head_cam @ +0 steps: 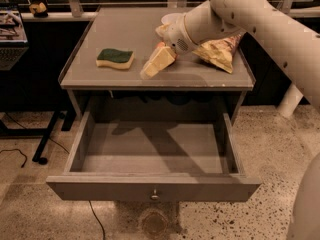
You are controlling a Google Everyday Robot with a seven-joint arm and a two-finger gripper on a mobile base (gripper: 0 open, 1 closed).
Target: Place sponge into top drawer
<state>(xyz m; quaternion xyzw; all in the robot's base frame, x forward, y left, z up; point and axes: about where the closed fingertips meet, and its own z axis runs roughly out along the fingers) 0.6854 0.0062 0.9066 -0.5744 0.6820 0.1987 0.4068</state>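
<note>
The sponge (115, 58), pale yellow with a dark green top, lies flat on the left part of the grey tabletop (130, 31). My gripper (150, 70) hangs just above the tabletop, a short way to the right of the sponge and not touching it, pointing down and left. The arm reaches in from the upper right. The top drawer (100, 185) is pulled fully open below the tabletop. Its inside is empty, and its small round knob (155, 195) is on the front.
A crumpled yellow chip bag (220, 51) lies on the right part of the tabletop, partly behind the arm. A black stand leg (47, 139) and a cable (15, 154) are on the speckled floor to the left. A white post (290, 101) stands at the right.
</note>
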